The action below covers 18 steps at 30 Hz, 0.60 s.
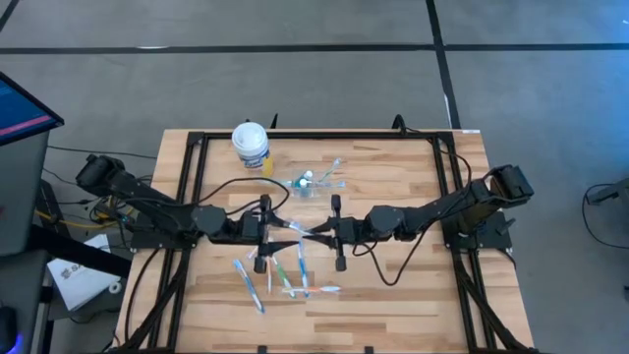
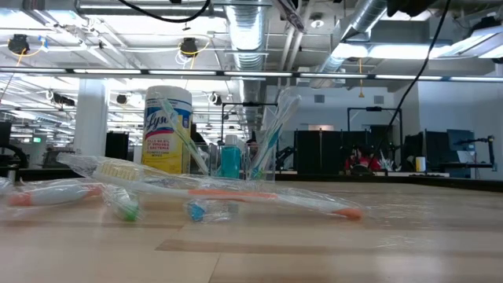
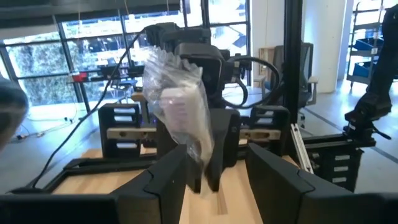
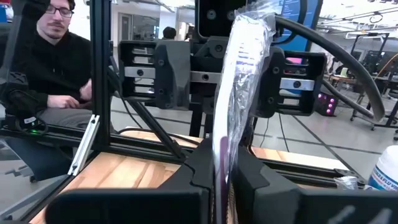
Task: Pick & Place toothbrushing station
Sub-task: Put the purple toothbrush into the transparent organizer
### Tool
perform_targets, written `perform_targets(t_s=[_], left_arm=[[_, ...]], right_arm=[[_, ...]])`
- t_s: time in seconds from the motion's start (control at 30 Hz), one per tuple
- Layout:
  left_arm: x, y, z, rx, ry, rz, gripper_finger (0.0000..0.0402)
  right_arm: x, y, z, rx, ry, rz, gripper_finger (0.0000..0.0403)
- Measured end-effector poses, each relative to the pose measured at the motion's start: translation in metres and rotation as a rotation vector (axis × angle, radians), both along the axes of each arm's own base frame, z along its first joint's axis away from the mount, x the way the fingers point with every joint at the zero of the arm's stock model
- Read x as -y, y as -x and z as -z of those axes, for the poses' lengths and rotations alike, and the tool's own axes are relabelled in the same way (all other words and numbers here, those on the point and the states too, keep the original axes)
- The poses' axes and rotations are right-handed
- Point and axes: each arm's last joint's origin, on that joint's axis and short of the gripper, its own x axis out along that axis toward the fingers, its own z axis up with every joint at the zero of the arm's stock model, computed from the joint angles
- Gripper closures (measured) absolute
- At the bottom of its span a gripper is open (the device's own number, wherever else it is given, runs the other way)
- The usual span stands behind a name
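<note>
A toothbrush in a clear wrapper [image 4: 239,81] is held above the middle of the table by my right gripper [image 4: 225,177], which is shut on it. My left gripper [image 3: 217,186] faces it, open, its fingers standing on either side below the wrapper's head end [image 3: 179,109]. In the high view the two grippers meet, left [image 1: 283,228] and right [image 1: 316,234]. Farther back stands the clear cup [image 1: 313,183] with toothbrushes and a blue tube [image 2: 229,161] in it. Several wrapped toothbrushes [image 1: 285,277] lie flat on the near table. My right gripper pinches the wrapped toothbrush's handle part [image 4: 222,146] between its two fingers, away from the bristle end. The fingers come level from the table's right. The toothbrush is lifted clear and slants up out of the fingers toward my left gripper.
A white-lidded yellow canister [image 1: 251,144] stands at the far left of the table, beside the cup. A black frame [image 1: 187,197] runs round the table's edges. A person [image 4: 53,62] sits beyond the table's left side.
</note>
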Motion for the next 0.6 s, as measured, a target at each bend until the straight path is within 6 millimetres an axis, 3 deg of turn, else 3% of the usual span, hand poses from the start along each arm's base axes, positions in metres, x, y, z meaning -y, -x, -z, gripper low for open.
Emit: perform_targets(t_s=[0.4, 0.6], left_arm=[[-0.014, -0.007, 0.0, 0.029, 0.023, -0.045, 0.0243], [-0.011, -0.017, 0.007, 0.054, 0.025, -0.03, 0.0243]], right_arm=[[0.001, 0.0, -0.001, 0.013, 0.004, 0.002, 0.0391], [0.002, 0.0, -0.002, 0.016, 0.005, 0.006, 0.0387]])
